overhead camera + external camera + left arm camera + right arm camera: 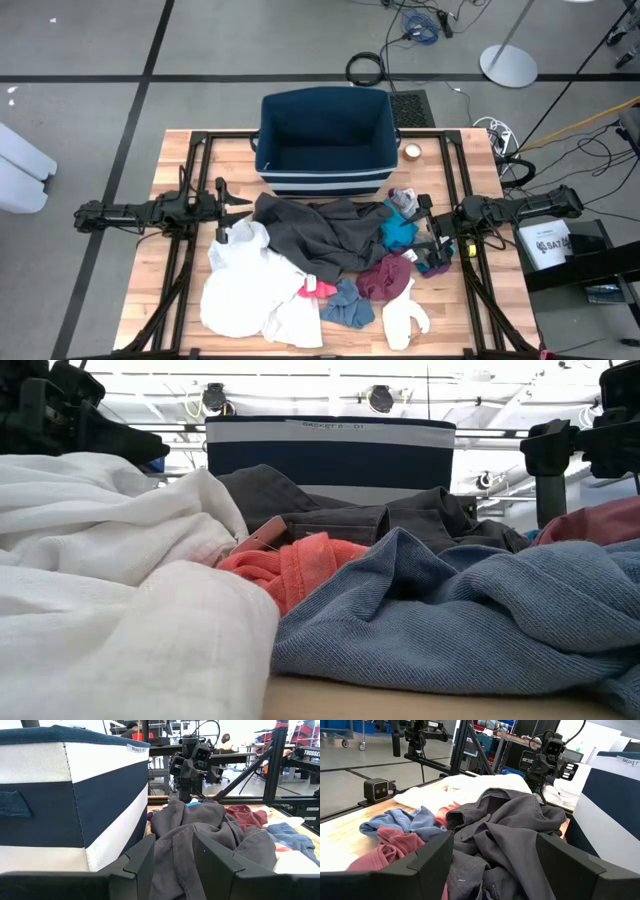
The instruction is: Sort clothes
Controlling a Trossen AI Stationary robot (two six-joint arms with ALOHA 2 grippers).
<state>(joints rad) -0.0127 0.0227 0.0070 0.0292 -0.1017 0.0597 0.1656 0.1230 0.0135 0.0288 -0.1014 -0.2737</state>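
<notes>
High view — both arms' fingers (172,865) (495,862) partly open beside dark grey garment (320,232).

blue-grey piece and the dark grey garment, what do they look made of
The blue-grey piece looks like a soft knit, perhaps cotton jersey: fine parallel ribs run across its matte folds. The dark grey garment looks like a smoother woven cloth, possibly cotton twill, with crisp creases and stitched seams. Exact fibres cannot be told.

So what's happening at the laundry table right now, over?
Left gripper open beside dark grey garment. Right gripper open, facing pile. Nothing held. Bin empty. Nothing in the way.
</notes>
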